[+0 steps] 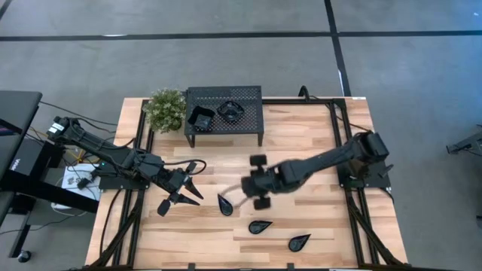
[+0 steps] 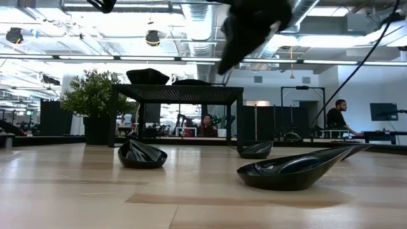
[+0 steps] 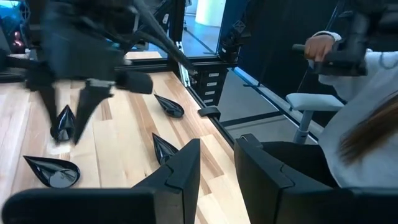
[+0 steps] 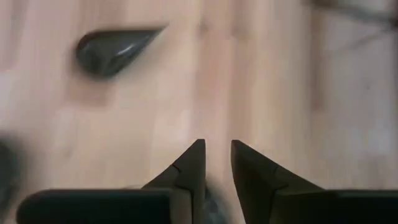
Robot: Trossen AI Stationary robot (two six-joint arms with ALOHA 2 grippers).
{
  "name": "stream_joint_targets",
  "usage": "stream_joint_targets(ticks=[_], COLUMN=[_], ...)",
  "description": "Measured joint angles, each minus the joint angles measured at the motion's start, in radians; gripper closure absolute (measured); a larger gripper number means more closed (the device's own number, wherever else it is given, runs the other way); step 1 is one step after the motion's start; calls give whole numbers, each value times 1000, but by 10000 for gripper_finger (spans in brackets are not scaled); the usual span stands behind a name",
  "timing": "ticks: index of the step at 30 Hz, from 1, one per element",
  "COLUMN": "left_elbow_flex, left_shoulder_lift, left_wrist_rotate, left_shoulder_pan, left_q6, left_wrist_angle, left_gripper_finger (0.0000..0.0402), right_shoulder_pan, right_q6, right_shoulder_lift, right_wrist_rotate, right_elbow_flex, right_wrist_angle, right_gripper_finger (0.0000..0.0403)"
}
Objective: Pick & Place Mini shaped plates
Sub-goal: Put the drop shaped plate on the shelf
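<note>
Wooden table (image 1: 316,150) carries unlabeled black teardrop plates (image 1: 260,226); right claw (image 1: 242,191) and left claw (image 1: 181,192) both slightly parted, empty.

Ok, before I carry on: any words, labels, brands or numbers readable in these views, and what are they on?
No text can be read in any view.
The dark equipment at the table's left edge in the high view has small white marks, too small to read.
The leaf-shaped plates and the perforated stand show no markings.

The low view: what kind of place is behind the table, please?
Probably an open-plan office or lab. Behind the wooden table run exposed ceiling ducts and strip lights, and a person sits at a desk by a monitor.
</note>
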Motion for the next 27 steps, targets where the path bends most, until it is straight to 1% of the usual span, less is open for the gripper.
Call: stream_joint_targets(ticks=[2, 6, 7, 9, 11, 13, 14, 20, 26, 27], left_elbow_flex=[0, 0, 0, 0, 0, 0, 0, 1, 1, 1], left_shoulder_lift=[0, 0, 0, 0, 0, 0, 0, 0, 2, 2], left_wrist_rotate=[0, 0, 0, 0, 0, 0, 0, 0, 0, 0], left_shoulder_pan=[0, 0, 0, 0, 0, 0, 0, 1, 1, 1], left_q6=[1, 26, 28, 29, 29, 28, 28, 27, 27, 27], left_wrist_angle=[2, 7, 7, 11, 14, 14, 15, 21, 22, 21], left_gripper_finger=[302, 302, 302, 302, 302, 302, 302, 302, 302, 302], right_shoulder_pan=[32, 57, 58, 58, 52, 42, 39, 5, -23, -26], right_q6=[42, 136, 142, 144, 144, 144, 140, 51, 38, 39], right_shoulder_lift=[0, 20, 20, 27, 45, 70, 77, 133, 151, 155], right_wrist_rotate=[-2, -18, -18, -21, -43, -63, -66, -68, -195, -202], right_elbow_flex=[-14, -60, -73, -92, -103, -98, -99, -99, -99, -97], right_wrist_angle=[-74, -148, -135, -105, -143, -112, -126, -98, -102, -90], right_gripper_finger=[331, 332, 332, 332, 332, 332, 332, 332, 332, 332])
